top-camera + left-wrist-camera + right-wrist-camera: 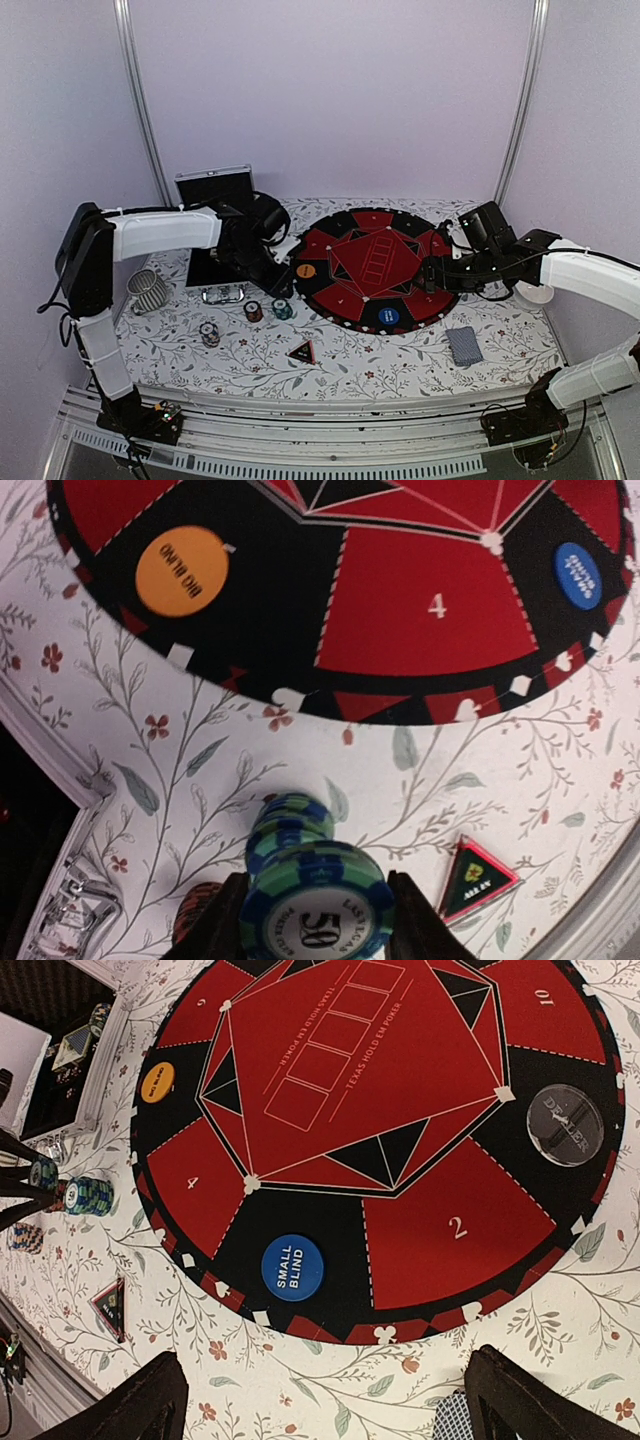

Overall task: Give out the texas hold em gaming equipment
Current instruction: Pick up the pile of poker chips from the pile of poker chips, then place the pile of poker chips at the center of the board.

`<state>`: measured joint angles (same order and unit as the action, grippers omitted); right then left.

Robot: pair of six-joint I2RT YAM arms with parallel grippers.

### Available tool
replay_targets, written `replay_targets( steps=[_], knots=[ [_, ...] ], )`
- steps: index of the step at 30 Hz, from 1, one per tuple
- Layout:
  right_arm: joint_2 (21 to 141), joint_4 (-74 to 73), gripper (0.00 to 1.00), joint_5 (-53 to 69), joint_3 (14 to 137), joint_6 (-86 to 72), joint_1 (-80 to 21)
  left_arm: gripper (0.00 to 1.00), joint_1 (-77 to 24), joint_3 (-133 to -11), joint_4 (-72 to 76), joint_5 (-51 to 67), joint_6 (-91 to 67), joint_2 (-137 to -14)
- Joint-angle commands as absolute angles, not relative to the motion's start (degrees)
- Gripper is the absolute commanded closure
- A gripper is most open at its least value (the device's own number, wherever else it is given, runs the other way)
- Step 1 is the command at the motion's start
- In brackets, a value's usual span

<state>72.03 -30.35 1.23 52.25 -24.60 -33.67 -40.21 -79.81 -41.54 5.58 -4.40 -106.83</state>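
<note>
top view: the left gripper (270, 282) hangs just left of the round mat (420, 300); the right gripper (432, 275) is over the mat's right edge, and the playing cards (464, 346) lie off the mat's lower right.

left wrist: fingers (215, 925) clamped on the teal chips (318, 910), just outside the mat rim.

right wrist: jaws spread wide, grasping nothing, and the blue button (292, 1267) lies on the mat.

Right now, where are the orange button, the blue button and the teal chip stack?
orange button (182, 571): left wrist view, middle of face.
blue button (292, 1267): right wrist view, middle of face.
teal chip stack (318, 918): left wrist view, top chip's face.
</note>
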Motion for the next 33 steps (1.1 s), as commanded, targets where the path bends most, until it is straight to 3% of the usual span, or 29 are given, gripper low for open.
replay_targets(
  steps=[1,24,33],
  knots=[
    [70.1,-29.4,0.01,0.7,51.0,-24.5,-33.1,1.0,-45.7,-84.9,-43.4,7.0,-2.5,-105.1],
    [58.1,-31.4,0.01,7.0,45.9,-23.2,-29.1,1.0,-62.0,-121.4,-55.8,6.1,-1.1,-135.4],
    [60.1,-31.5,0.01,7.0,45.7,-23.3,-29.2,1.0,-65.9,-117.0,-56.7,5.8,2.4,-136.1]
  ],
)
